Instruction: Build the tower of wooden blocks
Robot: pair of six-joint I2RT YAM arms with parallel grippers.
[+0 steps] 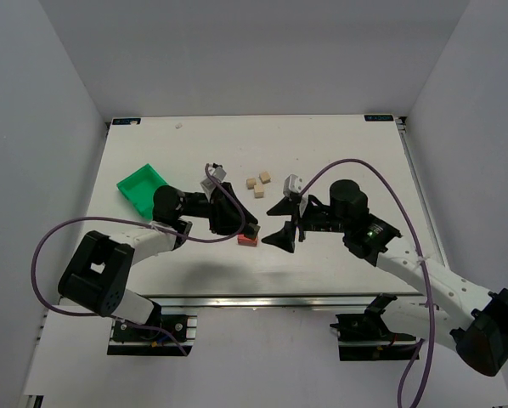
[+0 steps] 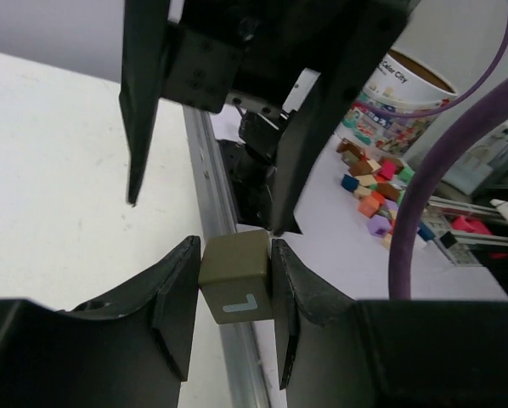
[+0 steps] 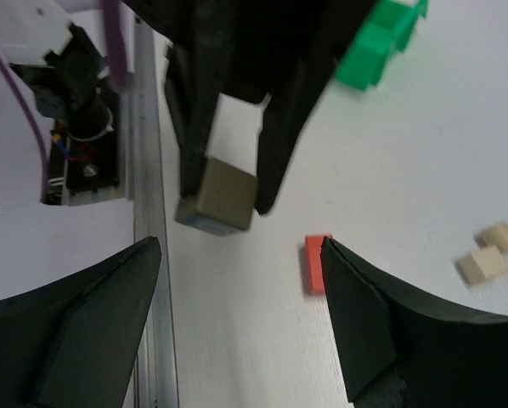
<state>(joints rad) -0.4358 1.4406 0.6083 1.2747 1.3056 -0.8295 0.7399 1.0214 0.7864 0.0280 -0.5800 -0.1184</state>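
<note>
My left gripper (image 1: 251, 227) is shut on a grey-brown cube (image 2: 235, 276) marked with a pale "L", pinched between both fingers. The right wrist view shows that cube (image 3: 220, 195) held off the table, well above a flat red-orange block (image 3: 316, 263). The red-orange block (image 1: 247, 240) lies on the table well below the left fingertips. My right gripper (image 1: 288, 226) is open and empty, facing the left gripper, its jaws spread towards the grey-brown cube. Three pale beige cubes (image 1: 258, 184) lie loose farther back.
A green plastic bin (image 1: 142, 189) stands at the left of the white table (image 1: 347, 144); it also shows in the right wrist view (image 3: 381, 38). The table's near metal rail (image 3: 148, 212) is close. A tub and coloured blocks (image 2: 377, 191) lie off the table.
</note>
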